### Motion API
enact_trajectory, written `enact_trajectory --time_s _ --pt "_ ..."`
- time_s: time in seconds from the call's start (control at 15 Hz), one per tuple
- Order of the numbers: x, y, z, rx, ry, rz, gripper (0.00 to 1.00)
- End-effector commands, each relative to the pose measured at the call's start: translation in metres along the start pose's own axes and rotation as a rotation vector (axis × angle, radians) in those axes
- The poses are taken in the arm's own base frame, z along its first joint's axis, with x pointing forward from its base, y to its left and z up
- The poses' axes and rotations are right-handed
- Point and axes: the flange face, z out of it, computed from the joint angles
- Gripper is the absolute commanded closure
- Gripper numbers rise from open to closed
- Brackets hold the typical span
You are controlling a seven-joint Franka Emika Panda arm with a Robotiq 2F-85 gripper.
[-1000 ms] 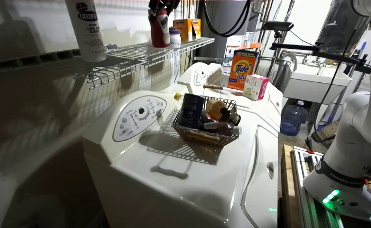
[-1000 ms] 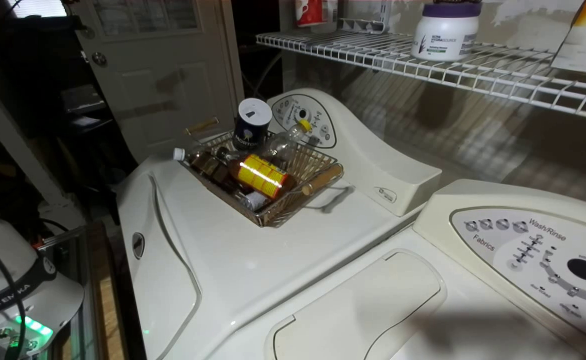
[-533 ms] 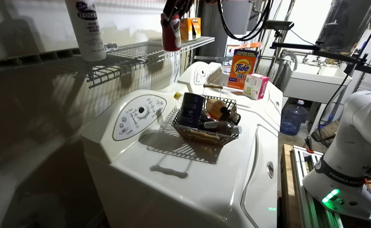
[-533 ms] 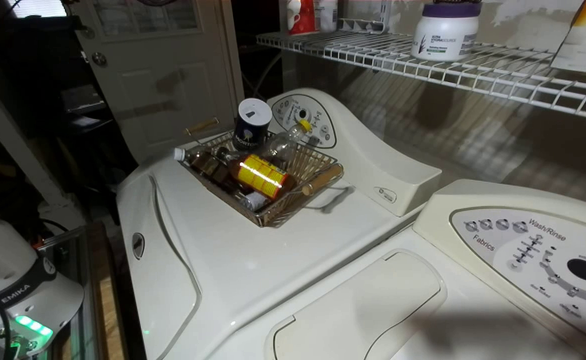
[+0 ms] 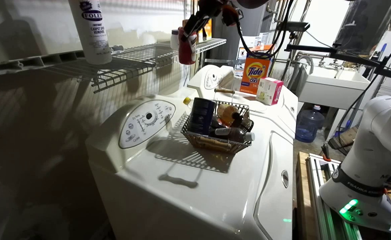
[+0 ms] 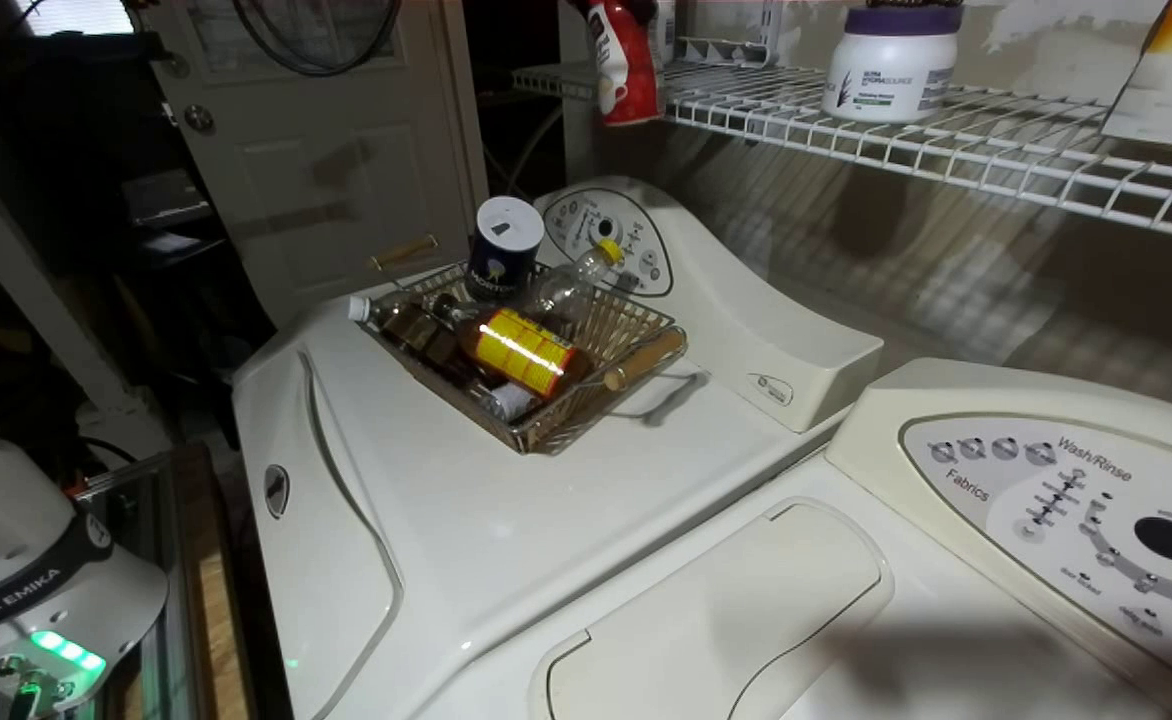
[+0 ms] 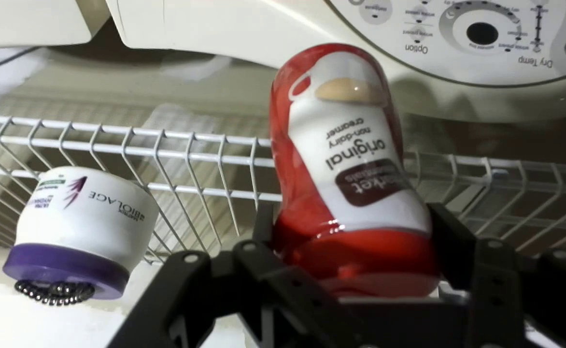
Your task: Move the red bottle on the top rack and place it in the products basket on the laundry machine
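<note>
My gripper (image 5: 184, 37) is shut on the red bottle (image 5: 187, 51), a red bottle with a white label. The bottle hangs slightly tilted in front of the top rack (image 5: 142, 58), its base below the rack's front rail. It also shows in an exterior view (image 6: 628, 70) and in the wrist view (image 7: 336, 140), between the two black fingers (image 7: 265, 220). Its cap end is held by the gripper. The products basket (image 6: 571, 420) stands on the laundry machine (image 6: 446, 540), lower than the bottle. It holds a dark blue canister (image 6: 502, 265) and several bottles.
A white jar with a purple lid (image 6: 891, 65) and an orange box (image 5: 209, 28) stand on the rack. A tall white bottle (image 5: 93, 33) stands near the rack's end. A Tide box (image 5: 255, 73) and a pink-white box (image 5: 269, 91) stand on the neighbouring machine. Basket handles (image 6: 646, 358) stick up.
The gripper has carried the red bottle off the rack, out past its front rail and downward. The bottle is more tilted now. The basket and the other things have not moved.
</note>
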Motion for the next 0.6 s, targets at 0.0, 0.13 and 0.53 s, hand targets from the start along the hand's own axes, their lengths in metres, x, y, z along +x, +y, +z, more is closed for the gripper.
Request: enact_trajectory --time_s 0.0,0.13,0.53 --pt "-0.025 0.013 0.005 0.034 -0.002 0.002 0.48" --pt "-0.036 0.019 0.013 0.037 -0.026 0.015 0.48" --pt "-0.07 0.03 0.029 0.033 -0.115 0.07 0.48"
